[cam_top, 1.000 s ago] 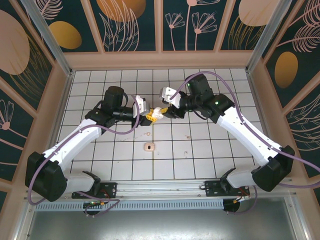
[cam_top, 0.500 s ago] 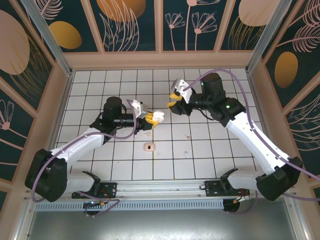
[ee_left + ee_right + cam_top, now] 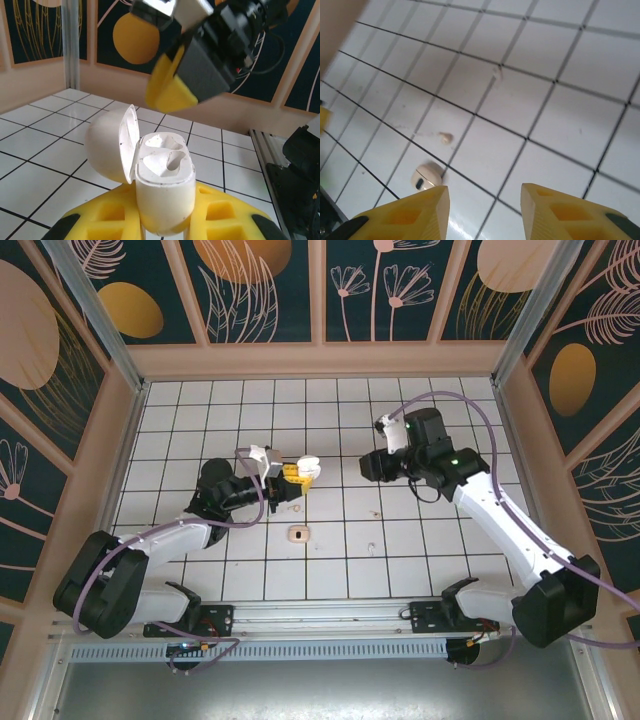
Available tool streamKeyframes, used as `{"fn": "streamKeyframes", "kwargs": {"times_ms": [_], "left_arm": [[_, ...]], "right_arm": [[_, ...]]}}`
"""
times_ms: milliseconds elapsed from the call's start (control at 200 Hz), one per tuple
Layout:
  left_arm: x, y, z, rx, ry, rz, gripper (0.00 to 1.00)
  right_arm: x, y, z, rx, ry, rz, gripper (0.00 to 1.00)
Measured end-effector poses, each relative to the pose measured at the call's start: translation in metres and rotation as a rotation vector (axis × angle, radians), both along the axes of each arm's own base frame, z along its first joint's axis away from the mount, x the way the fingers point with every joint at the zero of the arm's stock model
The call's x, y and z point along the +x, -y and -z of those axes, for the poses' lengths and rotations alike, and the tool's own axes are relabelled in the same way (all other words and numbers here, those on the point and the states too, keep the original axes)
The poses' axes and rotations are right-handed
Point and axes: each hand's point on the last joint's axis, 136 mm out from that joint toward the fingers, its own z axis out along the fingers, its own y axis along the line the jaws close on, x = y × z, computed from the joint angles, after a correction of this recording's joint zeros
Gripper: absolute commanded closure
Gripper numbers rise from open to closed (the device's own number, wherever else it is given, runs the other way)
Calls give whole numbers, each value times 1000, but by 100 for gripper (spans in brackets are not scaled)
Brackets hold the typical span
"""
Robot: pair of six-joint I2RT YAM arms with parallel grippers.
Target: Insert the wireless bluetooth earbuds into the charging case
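Left hand [image 3: 291, 476]: gripping the white charging case [image 3: 165, 190], its lid standing open.
Right hand [image 3: 482, 210]: hovering above the tiled desk [image 3: 560, 100], fingers standing apart, holding nothing.

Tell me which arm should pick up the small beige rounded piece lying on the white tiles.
Right. The right end effector is open, empty, with the small beige rounded piece in sight below; the left end effector is shut on the open white plastic charging case.

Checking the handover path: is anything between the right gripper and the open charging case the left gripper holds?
Nothing visible: only bare tiles lie between the right gripper and the charging case held by the left gripper.
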Motion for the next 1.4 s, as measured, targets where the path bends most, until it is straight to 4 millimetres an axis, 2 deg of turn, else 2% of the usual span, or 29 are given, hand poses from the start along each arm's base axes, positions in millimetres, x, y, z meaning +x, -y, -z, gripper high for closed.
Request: {"fn": "streamKeyframes", "kwargs": {"times_ms": [170, 315, 455, 861, 1401], "left_arm": [[2, -1, 2, 1, -3, -19, 86], [2, -2, 4, 3, -6, -24, 87], [3, -2, 4, 4, -7, -25, 87], [2, -2, 5, 5, -10, -26, 87], [2, -4, 5, 6, -12, -39, 87]], "right_arm": [[-16, 13, 44, -37, -239, 155, 57], [-54, 18, 95, -131, -449, 229, 57], [-81, 16, 125, -200, -582, 258, 57], [-102, 19, 169, -331, -725, 315, 61], [-108, 18, 197, -377, -764, 308, 68]]}}
